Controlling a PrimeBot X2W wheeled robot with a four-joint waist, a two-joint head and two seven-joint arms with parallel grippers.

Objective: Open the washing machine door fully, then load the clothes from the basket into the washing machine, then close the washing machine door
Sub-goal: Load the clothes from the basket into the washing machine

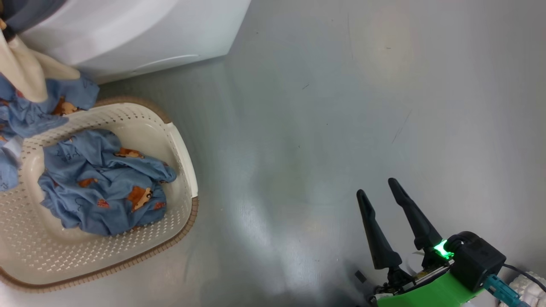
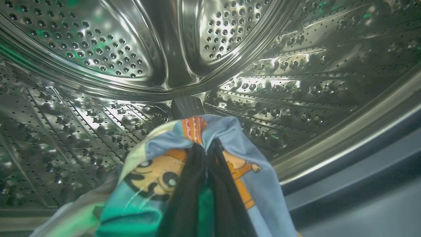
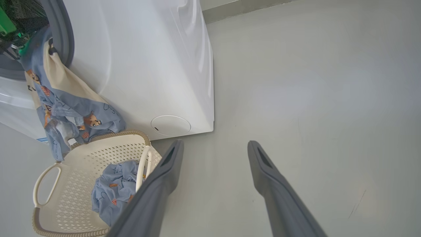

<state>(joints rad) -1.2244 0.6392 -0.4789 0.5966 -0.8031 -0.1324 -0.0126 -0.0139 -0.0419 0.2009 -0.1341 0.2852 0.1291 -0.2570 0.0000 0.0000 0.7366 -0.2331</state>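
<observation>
Because the left gripper point(image 2: 205, 148) has its two dark fingers pinched shut on a gathered fold of one light-blue garment point(image 2: 230, 144), the cloth's top sits well inside the steel drum point(image 2: 98, 49). It is at about six o'clock in the left wrist view, with the perforated wall curving around it. The grip is taken at a bunched edge, which I judge lets the rest hang free and follow the arm in.

The rest has not followed yet. In the right wrist view the same garment drapes out over the grey rubber ring point(image 3: 62, 33) at ten o'clock and down the white front of the washing machine point(image 3: 141, 65). Its lowest fold reaches down to the brown rim of the basket point(image 1: 181, 145).

The basket stands on the floor point(image 1: 341, 106) just beside the machine's foot, at eight o'clock in the head view, close enough that each lift is short. A second garment point(image 1: 102, 187) lies crumpled in its bottom, so loading looks roughly midway and shutting the machine lies ahead.

The right gripper point(image 1: 376, 186) hovers at four o'clock, well apart from basket and machine. Its fingers are spread wide and hold nothing, kept clear of the working arm, I judge.
</observation>
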